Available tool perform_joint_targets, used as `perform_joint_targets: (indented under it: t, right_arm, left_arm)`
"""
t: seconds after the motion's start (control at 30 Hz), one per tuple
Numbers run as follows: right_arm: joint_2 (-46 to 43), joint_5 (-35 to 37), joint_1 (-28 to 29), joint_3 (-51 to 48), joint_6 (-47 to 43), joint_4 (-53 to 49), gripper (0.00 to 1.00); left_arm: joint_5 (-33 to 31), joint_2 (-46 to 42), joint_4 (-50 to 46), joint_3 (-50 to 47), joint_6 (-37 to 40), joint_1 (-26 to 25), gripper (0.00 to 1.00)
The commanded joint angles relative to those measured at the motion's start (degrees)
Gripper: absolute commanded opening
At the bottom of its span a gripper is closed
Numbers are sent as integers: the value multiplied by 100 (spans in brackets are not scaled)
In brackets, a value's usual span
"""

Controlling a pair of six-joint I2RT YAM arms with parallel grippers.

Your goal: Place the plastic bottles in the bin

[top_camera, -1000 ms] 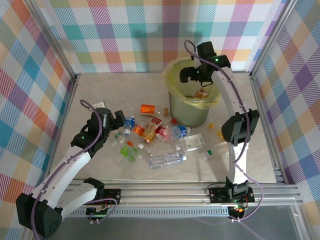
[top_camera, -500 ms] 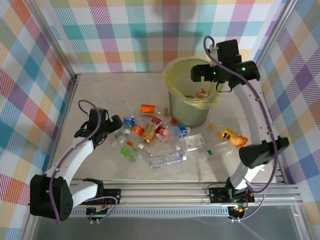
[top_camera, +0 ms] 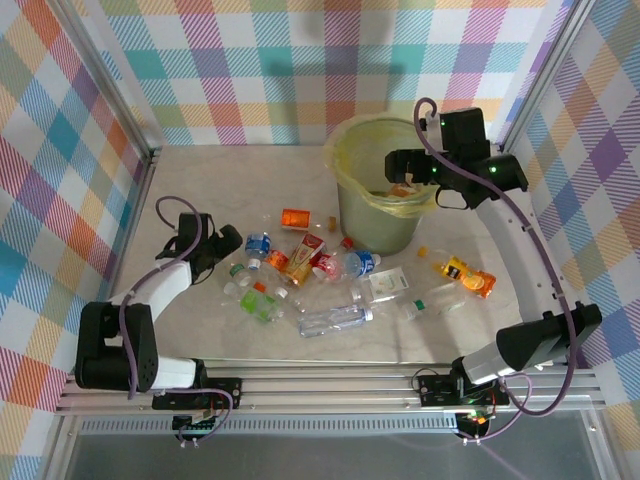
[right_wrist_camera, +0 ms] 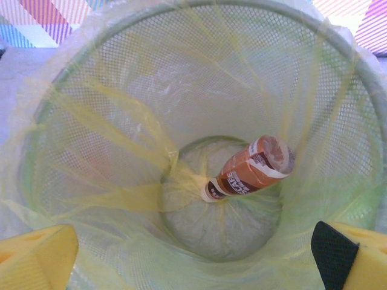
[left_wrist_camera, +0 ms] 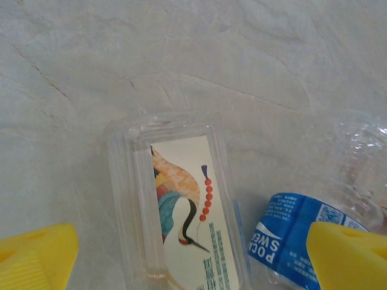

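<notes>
Bottles of plastic, the plastic bottles (top_camera: 335,320), lie scattered on the table (top_camera: 200,180) in front of the bin (top_camera: 352,215). Most are on their sides with their long axes at mixed angles. The large clear one nearest you runs roughly left to right. An orange bottle (top_camera: 462,275) lies apart from the rest, to the right of the bin, slanting across the table.

Your left end effector (top_camera: 222,243) sits low at the left edge of the pile, fingers spread wide with nothing between them. In its wrist view a clear flat bottle (left_wrist_camera: 181,199) lies below it, long axis running up and down the picture. The label shows a crane-like bird and a string of red dots, and the small print is unreadable. Just beside it a blue-labelled bottle (left_wrist_camera: 290,235) lies slanted, with white letters "POC" above "SWE" before the label is cut off.

Your right end effector (top_camera: 398,163) hangs over the bin's mouth, fingers apart and empty. Down on the yellow liner a brown-labelled bottle (right_wrist_camera: 251,169) leans, pale cap end toward the middle and base raised toward the right wall. Its lettering can be partly read: "SCAFE".
</notes>
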Motion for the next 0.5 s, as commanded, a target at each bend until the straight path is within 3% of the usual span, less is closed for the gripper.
perform_joint_targets:
  t: [0.0, 0.47]
  right_arm:
    - [-108, -184, 30, -98, 85, 298, 100]
    - [-128, -366, 48, -293, 110, 512, 100]
  left_arm:
    - [44, 248, 294, 61, -185, 106, 95]
    - [-187, 1084, 647, 253, -516, 135, 83]
